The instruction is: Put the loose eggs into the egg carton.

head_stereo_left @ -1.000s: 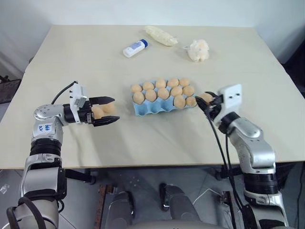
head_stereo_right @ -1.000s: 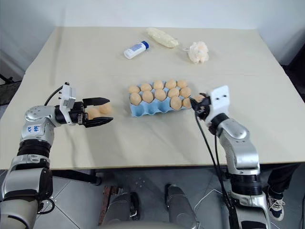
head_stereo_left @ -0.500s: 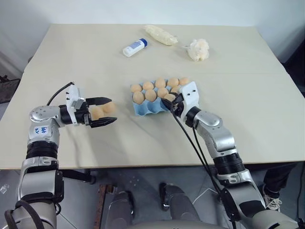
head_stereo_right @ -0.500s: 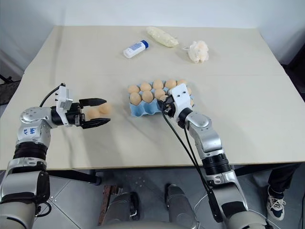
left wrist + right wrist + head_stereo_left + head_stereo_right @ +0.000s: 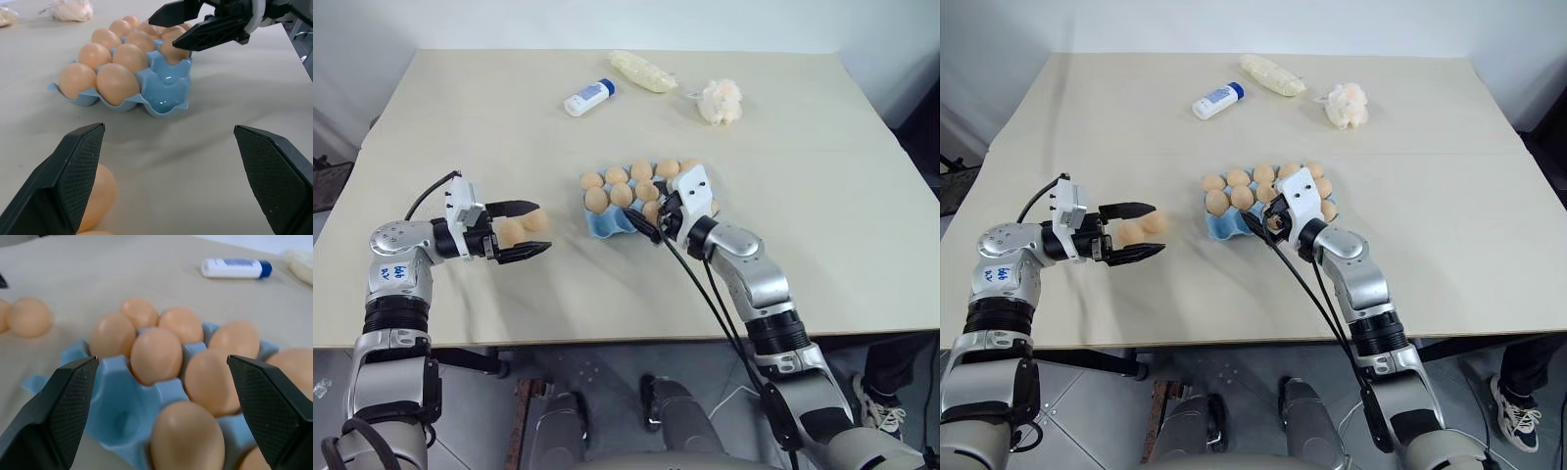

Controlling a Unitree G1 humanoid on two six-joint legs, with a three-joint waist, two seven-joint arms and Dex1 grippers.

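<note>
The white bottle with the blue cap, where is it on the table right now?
The bottle lies on its side at the far end of the table, beyond the egg carton, with a pale bag just to its right.

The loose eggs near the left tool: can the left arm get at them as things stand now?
Probably yes. The left tool stands open with the loose eggs between its fingers on the table, and nothing lies in the way.

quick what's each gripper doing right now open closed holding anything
Left gripper: open, holding nothing, around two loose eggs.
Right gripper: open, empty, over the egg carton.
</note>
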